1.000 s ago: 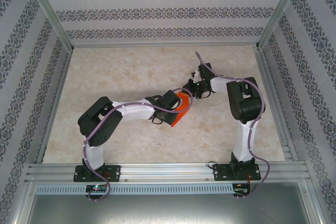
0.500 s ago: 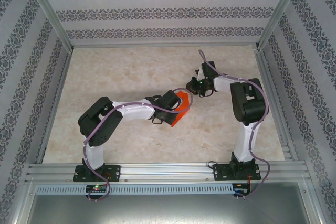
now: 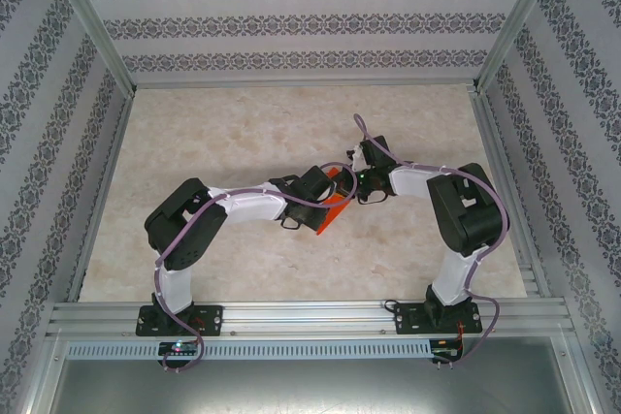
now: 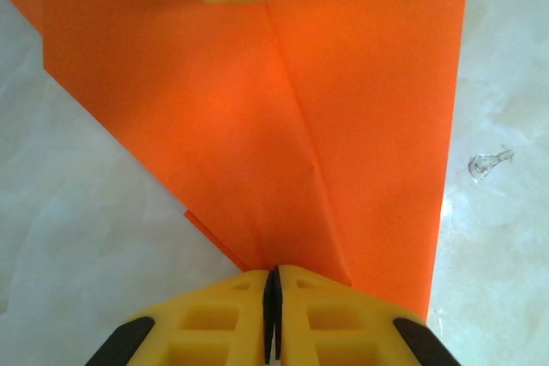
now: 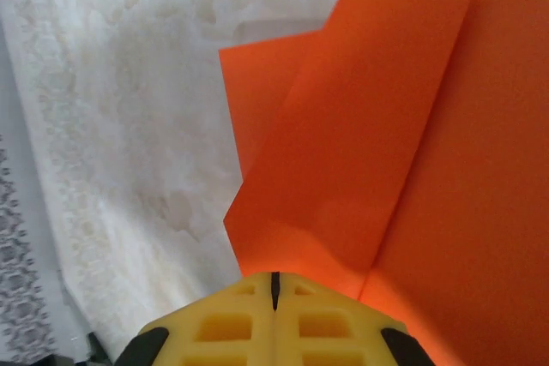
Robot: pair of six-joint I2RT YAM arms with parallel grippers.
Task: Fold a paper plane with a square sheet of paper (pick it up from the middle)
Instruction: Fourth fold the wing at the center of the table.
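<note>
The bench (image 3: 233, 143) is a pale, marbled beige slab with faint cloudy veining; a silver metal frame (image 3: 291, 317) runs along its near edge and up the corners; walls (image 3: 291, 21) papered in white with dark ornamental bands close it in at the back and both sides. The square sheet of paper (image 3: 337, 207), bright orange and already creased into overlapping flaps, sits right of the bench's middle, between the two arms. In the left wrist view the left gripper (image 4: 273, 285) has its yellow fingers pressed together on the narrow end of the sheet (image 4: 257, 109), a crease running down to the right of their seam. In the right wrist view the right gripper (image 5: 274, 285) is fully closed, its tips at the edge of a folded flap (image 5: 369, 143); whether it pinches the sheet or only touches it I cannot tell. A small clear mark (image 4: 489, 163) lies on the bare bench beside the sheet's straight edge.
</note>
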